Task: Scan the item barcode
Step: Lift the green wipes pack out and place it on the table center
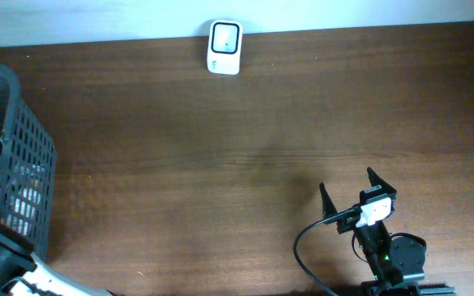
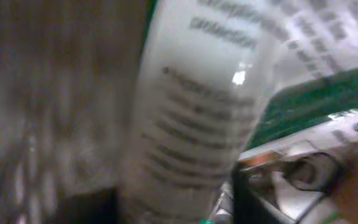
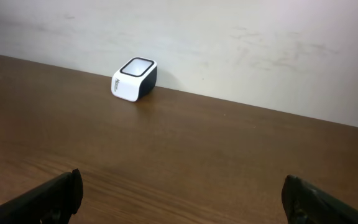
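Blur smears the left wrist view: a white cylindrical bottle [image 2: 197, 112] with dark print fills it, green-and-white packs [image 2: 328, 106] behind, grey mesh at left. Left gripper grips the bottle. Overhead, left arm [image 1: 6, 271] is cut off at the corner beside the slatted grey plastic basket [image 1: 31, 148], also cropped. Right gripper [image 1: 346, 179] hovers over the wood-grain table [image 1: 179, 164], jaws spread wide, empty. Boxy white scanner [image 1: 224, 48] sits at the far edge

Overhead and low right-wrist views share the scanner [image 1: 224, 37].
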